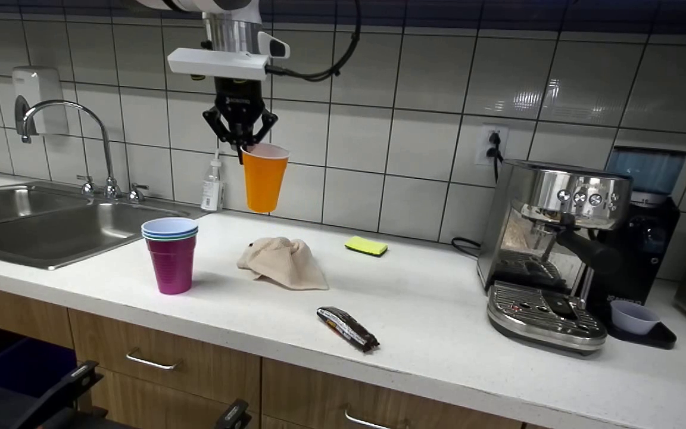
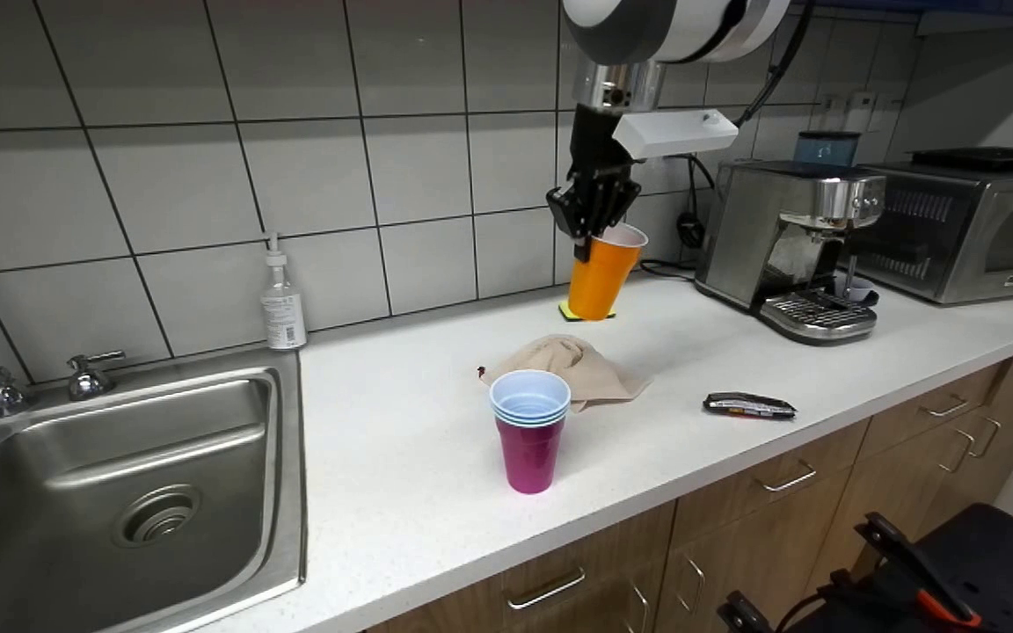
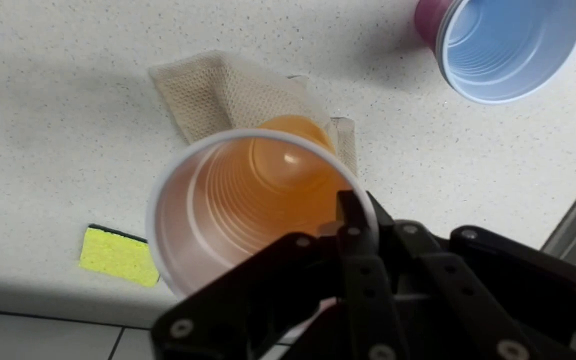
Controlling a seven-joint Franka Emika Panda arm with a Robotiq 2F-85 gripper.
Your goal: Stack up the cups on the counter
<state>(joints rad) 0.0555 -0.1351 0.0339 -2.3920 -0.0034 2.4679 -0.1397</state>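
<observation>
While the claw (image 3: 363, 201) pinches its rim, the orange cup (image 1: 265, 183) hangs tilted beneath.

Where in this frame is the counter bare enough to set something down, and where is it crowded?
Bare: counter between the dark packet and coffee machine, and between the sink and cup stack. Crowded: around the coffee machine and grinder. Overhead, the hand holds the orange cup.

The counter (image 1: 432, 310), sink (image 2: 163, 440), espresso machine (image 1: 542, 187) and tiled wall (image 1: 364, 134) show a kitchen.
</observation>
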